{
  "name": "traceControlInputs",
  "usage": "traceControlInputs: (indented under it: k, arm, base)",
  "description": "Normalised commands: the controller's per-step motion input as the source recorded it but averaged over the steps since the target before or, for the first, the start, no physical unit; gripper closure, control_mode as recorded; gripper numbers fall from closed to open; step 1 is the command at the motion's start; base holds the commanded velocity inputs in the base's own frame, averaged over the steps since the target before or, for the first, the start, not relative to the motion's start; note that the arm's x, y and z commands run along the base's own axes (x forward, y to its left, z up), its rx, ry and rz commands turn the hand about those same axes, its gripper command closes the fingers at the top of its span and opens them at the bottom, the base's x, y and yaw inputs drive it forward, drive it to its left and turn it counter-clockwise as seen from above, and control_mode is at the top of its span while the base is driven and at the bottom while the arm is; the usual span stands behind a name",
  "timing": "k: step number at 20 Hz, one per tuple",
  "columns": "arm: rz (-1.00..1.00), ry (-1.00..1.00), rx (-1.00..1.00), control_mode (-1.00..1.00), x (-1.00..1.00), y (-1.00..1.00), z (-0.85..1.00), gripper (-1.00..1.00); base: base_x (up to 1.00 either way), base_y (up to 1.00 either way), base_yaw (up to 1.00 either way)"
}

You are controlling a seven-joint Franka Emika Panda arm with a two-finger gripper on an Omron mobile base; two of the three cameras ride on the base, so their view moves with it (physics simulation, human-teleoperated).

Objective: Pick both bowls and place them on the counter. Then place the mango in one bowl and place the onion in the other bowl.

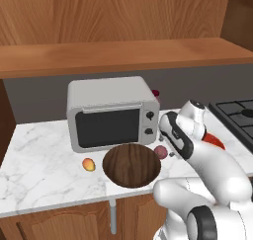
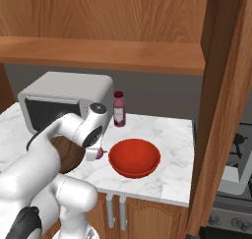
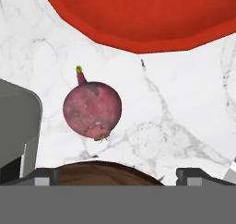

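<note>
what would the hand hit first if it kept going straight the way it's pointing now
Most likely the onion, lying on the counter just ahead of the open hand. The red bowl lies beyond it; exact depth is unclear.

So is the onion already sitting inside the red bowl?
No, the onion lies on the bare marble counter, apart from the red bowl.

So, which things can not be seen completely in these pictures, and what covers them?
- Onion: left base view, partly behind the arm; right base view, a sliver beside the gripper.
- Red bowl: hand view, cut by the top edge.
- Wooden bowl: right base view, mostly behind the arm.
- Bottle: left base view, behind the microwave, only its cap visible.
- Stove: cut by the right edge.
</note>
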Motion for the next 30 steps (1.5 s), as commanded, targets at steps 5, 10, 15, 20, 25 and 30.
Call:
traceControlInputs:
  k: [5, 10, 15, 20, 25, 30]
  arm:
    - [0.01, 0.04, 0.00, -1.00, 0.14, 0.00, -0.17, -1.00]
    - [0.02, 0.05, 0.00, -1.00, 0.15, 0.00, -0.15, -1.00]
    - [0.02, 0.04, 0.00, -1.00, 0.17, -0.03, -0.17, -1.00]
    - [0.02, 0.03, 0.00, -1.00, 0.16, -0.06, -0.16, -1.00]
    - [0.00, 0.02, 0.00, -1.00, 0.11, -0.06, -0.20, -1.00]
    - [0.00, 0.00, 0.00, -1.00, 0.11, -0.02, -0.17, -1.00]
  base:
    - [0.00, 0.00, 0.00]
    - [0.00, 0.00, 0.00]
    - [0.00, 0.00, 0.00]
    - [0.00, 0.00, 0.00]
    - [0.00, 0.00, 0.00]
    - [0.00, 0.00, 0.00]
